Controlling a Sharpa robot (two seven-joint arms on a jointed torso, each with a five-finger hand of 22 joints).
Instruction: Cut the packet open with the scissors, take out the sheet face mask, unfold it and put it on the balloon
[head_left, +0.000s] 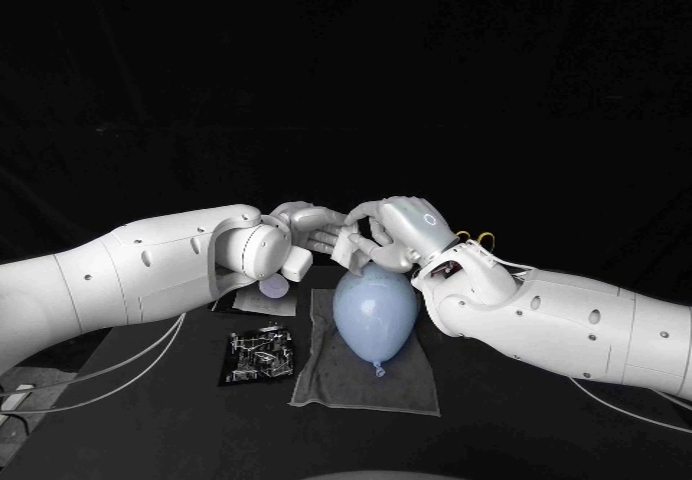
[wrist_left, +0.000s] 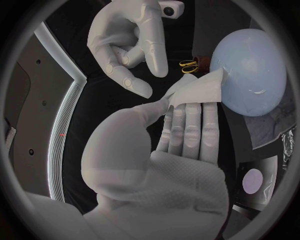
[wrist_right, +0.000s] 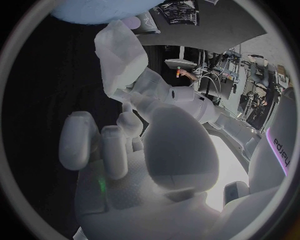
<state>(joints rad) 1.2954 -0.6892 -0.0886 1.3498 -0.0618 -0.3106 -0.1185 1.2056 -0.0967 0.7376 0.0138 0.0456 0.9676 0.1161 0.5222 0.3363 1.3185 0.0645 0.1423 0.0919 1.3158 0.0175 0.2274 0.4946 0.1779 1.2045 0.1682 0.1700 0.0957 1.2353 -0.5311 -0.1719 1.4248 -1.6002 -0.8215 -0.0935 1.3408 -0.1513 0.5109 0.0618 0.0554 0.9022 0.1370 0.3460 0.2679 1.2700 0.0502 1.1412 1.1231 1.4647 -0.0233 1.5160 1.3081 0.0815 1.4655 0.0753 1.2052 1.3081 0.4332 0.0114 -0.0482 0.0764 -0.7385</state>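
Note:
The pale blue balloon (head_left: 372, 312) lies on a grey cloth (head_left: 361, 385), knot toward me. My left hand (head_left: 310, 228) hovers just behind the balloon and holds the white sheet face mask (wrist_left: 199, 90). The mask is still folded, draped over the fingertips with the thumb against it. The mask (wrist_right: 119, 52) also shows in the right wrist view. My right hand (head_left: 398, 230) faces the left hand (wrist_left: 181, 132) at close range. The right hand (wrist_left: 132, 45) holds nothing, its fingers loosely bent and apart. The cut packet (head_left: 260, 355) lies left of the cloth. The yellow-handled scissors (wrist_left: 190, 65) lie behind the balloon (wrist_left: 251, 70).
A dark card with a pale purple disc (head_left: 271, 289) lies under my left wrist, behind the packet. Cables (head_left: 137, 365) trail over the table at the front left. Both forearms close in on the balloon from either side.

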